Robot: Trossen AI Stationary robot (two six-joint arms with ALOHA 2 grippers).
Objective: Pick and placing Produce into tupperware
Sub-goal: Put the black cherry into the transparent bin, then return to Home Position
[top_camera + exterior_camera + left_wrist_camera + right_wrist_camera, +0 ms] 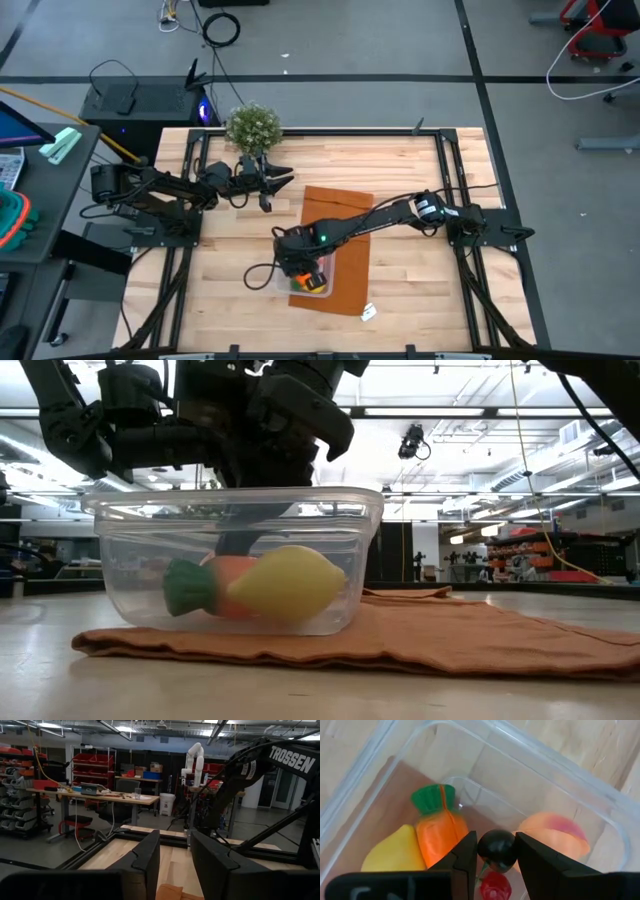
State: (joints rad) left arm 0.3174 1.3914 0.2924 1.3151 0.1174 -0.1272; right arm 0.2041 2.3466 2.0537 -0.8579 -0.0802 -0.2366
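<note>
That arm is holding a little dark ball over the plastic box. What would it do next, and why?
Probably open its fingers and drop it. The right gripper holds the dark ball inside the clear box, just above the carrot, lemon and peach.

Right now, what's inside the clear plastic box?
Inside the box lie a lemon, a carrot and a peach. The right gripper holds a small dark ball above a red piece. Its fingers hide the rest of the floor.
</note>
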